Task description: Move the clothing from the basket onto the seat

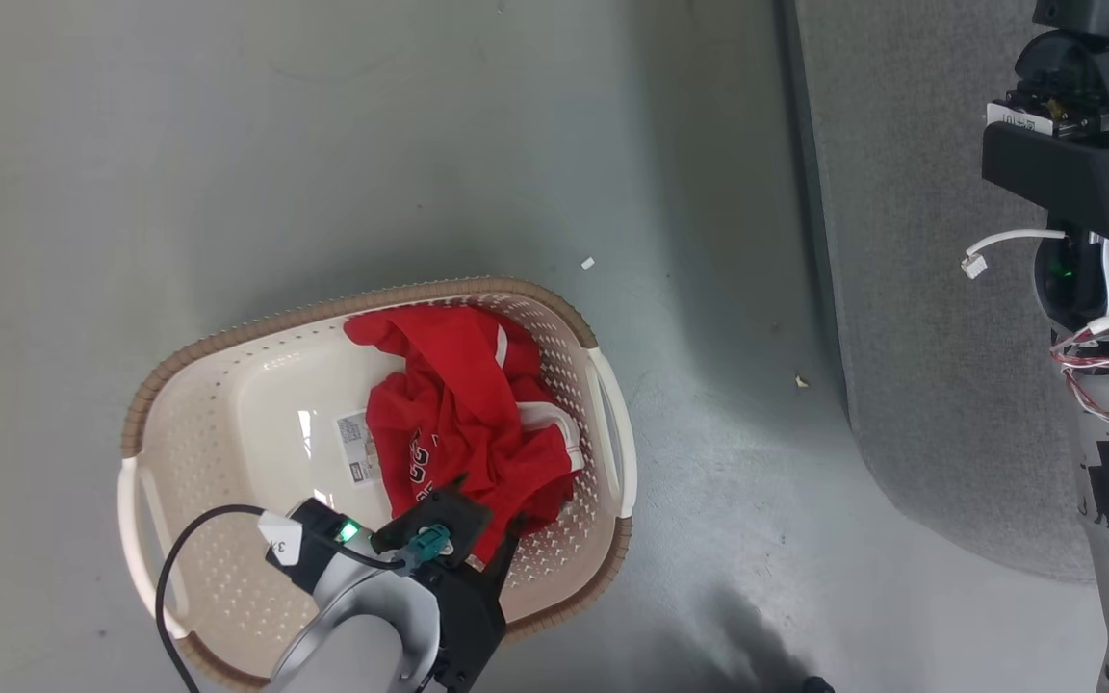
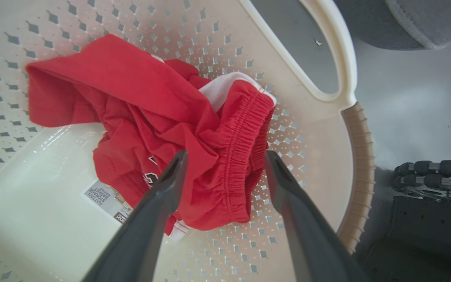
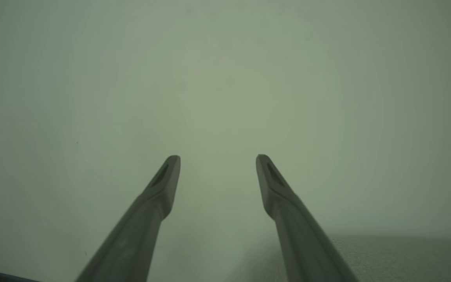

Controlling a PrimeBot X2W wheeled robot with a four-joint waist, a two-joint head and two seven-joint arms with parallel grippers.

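Observation:
The cream basket (image 1: 227, 332) stands on the floor with the red clothing (image 1: 458, 404) bunched in its right half. My left gripper (image 1: 506, 539) reaches into the basket from the near side, at the heap's near edge. In the left wrist view the left gripper (image 2: 225, 156) is open, its fingers either side of a gathered elastic waistband of the clothing (image 2: 139, 102), beside the basket wall (image 2: 307, 196). The grey seat (image 1: 920, 289) lies to the right of the basket. My right gripper (image 3: 217, 158) is open and holds nothing, over bare floor, with the seat's edge (image 3: 386, 254) below right.
A printed label (image 1: 359, 445) is stuck to the basket's bottom. Small scraps (image 1: 801, 382) lie on the floor between basket and seat. My right arm with loose wires (image 1: 1103, 318) hangs over the seat's right side. My base (image 2: 429, 211) is close to the basket's rim.

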